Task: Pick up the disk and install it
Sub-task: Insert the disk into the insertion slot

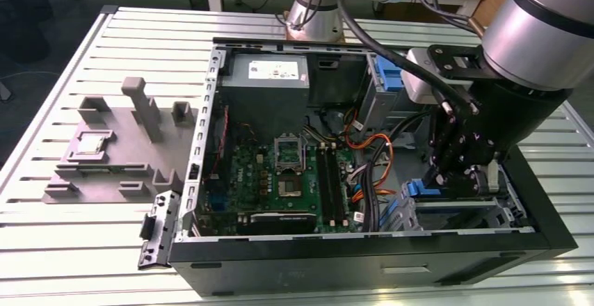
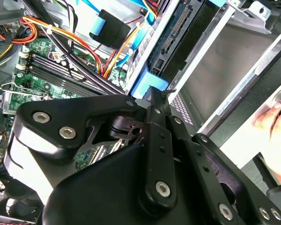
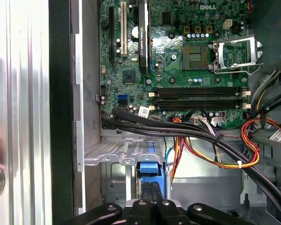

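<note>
The disk (image 1: 423, 188) stands on edge in the drive bay at the front corner of the open computer case (image 1: 199, 146), toward the exterior view's right. Its blue bracket end (image 3: 151, 169) faces the gripper, and its dark connector edge (image 2: 178, 37) lies along the metal bay. My gripper (image 1: 455, 181) reaches down into that bay. In both wrist views its black fingers close together at the blue bracket end (image 2: 150, 86). The gripper (image 3: 151, 188) looks shut and empty at the disk. The disk's label face is hidden.
Motherboard (image 1: 278, 174) and orange and black cables (image 3: 210, 145) lie beside the bay. A grey power supply box (image 1: 269, 69) and another blue bracket (image 1: 390, 76) sit at the case's far end. A grey fixture (image 1: 121, 146) lies on the slatted table. A person's hand (image 2: 271, 117) rests near the case.
</note>
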`<state>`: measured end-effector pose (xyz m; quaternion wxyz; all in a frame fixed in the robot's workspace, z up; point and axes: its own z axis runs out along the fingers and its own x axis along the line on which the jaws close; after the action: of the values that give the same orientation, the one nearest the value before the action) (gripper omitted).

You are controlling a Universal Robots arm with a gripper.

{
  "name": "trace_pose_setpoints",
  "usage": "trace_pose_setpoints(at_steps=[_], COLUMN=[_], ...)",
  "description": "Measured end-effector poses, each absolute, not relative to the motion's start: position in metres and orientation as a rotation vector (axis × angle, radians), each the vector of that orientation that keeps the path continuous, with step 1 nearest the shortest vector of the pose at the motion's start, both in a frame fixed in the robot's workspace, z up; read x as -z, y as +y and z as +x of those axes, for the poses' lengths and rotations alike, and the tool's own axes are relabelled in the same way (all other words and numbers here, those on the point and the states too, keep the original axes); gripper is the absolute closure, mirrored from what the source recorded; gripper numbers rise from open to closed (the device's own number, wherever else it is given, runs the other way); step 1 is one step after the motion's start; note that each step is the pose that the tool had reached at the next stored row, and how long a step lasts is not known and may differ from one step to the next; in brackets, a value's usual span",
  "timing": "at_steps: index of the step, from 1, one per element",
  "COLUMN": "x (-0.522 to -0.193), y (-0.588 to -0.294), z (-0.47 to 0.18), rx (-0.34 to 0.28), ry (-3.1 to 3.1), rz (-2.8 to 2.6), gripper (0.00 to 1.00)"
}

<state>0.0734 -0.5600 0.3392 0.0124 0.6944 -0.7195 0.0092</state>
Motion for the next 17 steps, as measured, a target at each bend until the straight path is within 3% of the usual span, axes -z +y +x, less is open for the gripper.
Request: trace_pose_setpoints(at_steps=[17], x=[-0.345], y=[-0.56], z=[0.088], rx=[-0.029], ry=[-2.241], rz=[2.166], gripper=[0.9])
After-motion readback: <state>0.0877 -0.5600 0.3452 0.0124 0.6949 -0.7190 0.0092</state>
